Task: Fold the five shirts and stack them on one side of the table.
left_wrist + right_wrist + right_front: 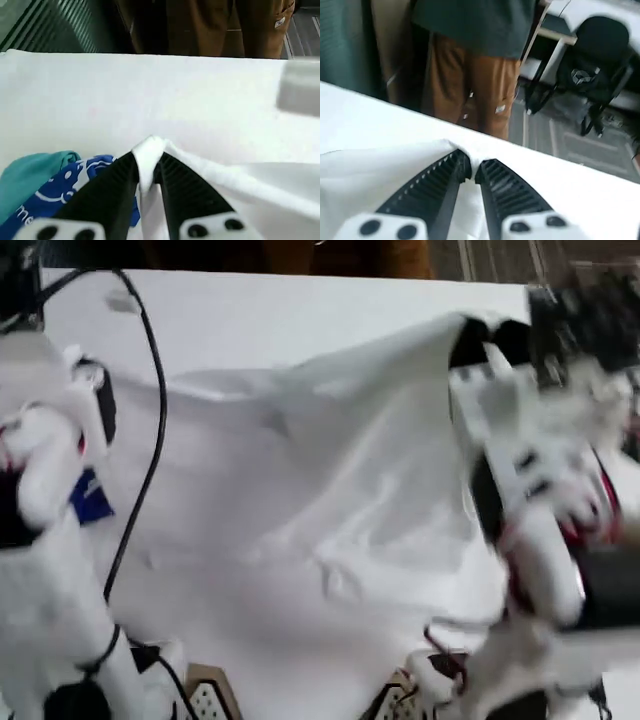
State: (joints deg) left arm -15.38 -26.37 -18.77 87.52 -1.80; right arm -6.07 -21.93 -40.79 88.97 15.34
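Loosely draped over most of the white table (300, 300), a large white fabric shirt (300, 500) hangs slack between two arms, its far right corner lifted clear of the surface. Light, limp and quick to crease, the cloth probably handles best when pinched at corners or along a hem and kept taut, since any slack would let it sag or bunch. The left gripper (148, 167) has its black ribbed fingers (115, 185) clamped on a peaked fold of the shirt's edge, just beside a crumpled blue-and-teal printed garment (45, 187). The right gripper (472, 172), pointed low toward the table's far edge, has its fingers almost together, pinching a thin corner of the same white fabric.
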